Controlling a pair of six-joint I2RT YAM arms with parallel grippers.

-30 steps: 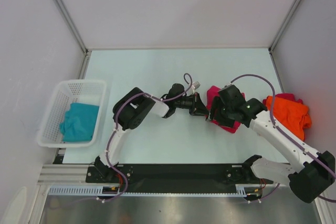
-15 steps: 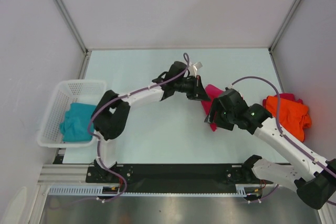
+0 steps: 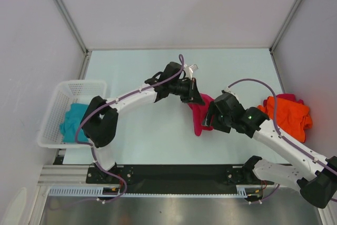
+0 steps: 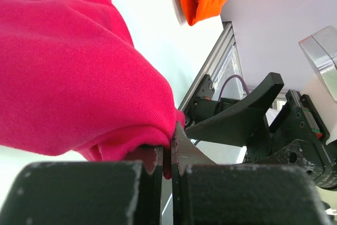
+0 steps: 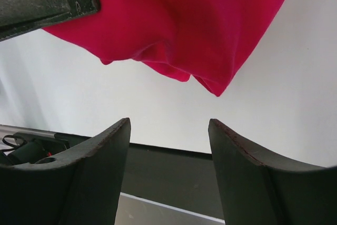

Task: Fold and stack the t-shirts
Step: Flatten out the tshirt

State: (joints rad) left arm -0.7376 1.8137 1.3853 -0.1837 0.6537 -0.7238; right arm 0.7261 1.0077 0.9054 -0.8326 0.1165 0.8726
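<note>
The crimson-pink t-shirt (image 3: 199, 115) hangs bunched from my left gripper (image 3: 195, 98), which is shut on a fold of its cloth (image 4: 68, 67) near the table's middle. The pinch shows at the fingertips of the left gripper (image 4: 167, 148). My right gripper (image 3: 209, 121) stands open just right of the hanging cloth, its fingers apart with nothing between them (image 5: 168, 125); the pink shirt (image 5: 179, 19) dangles in front of it. The orange t-shirt (image 3: 288, 115) lies crumpled at the right edge. The teal t-shirt (image 3: 71, 122) lies in the basket.
A white mesh basket (image 3: 79, 84) stands at the table's left edge. A bit of red cloth (image 3: 288, 97) peeks from behind the orange shirt. White walls enclose the table on three sides; a black rail (image 3: 179, 172) runs along the near edge.
The left arm has stretched out and drawn the pink shirt up and leftward, its jaws closing fully on the cloth. The right gripper followed leftward, staying open.
</note>
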